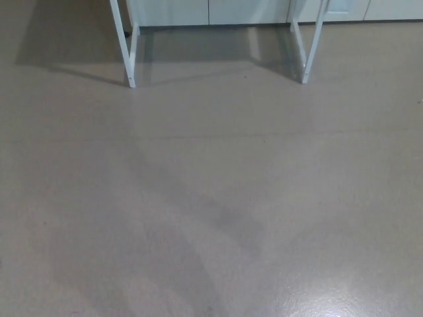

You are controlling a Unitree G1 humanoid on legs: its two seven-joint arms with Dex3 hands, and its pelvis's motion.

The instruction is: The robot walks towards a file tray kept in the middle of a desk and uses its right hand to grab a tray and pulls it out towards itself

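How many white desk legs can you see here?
2. One leg stands on the floor at upper left, the other leg at upper right. The desk's top is cut off, so more legs may be hidden.

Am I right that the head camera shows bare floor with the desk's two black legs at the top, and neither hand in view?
Not quite: the legs are white, not black. The head view shows the left leg and the right leg standing on the grey floor at the top of the picture. The rest holds: neither hand shows.
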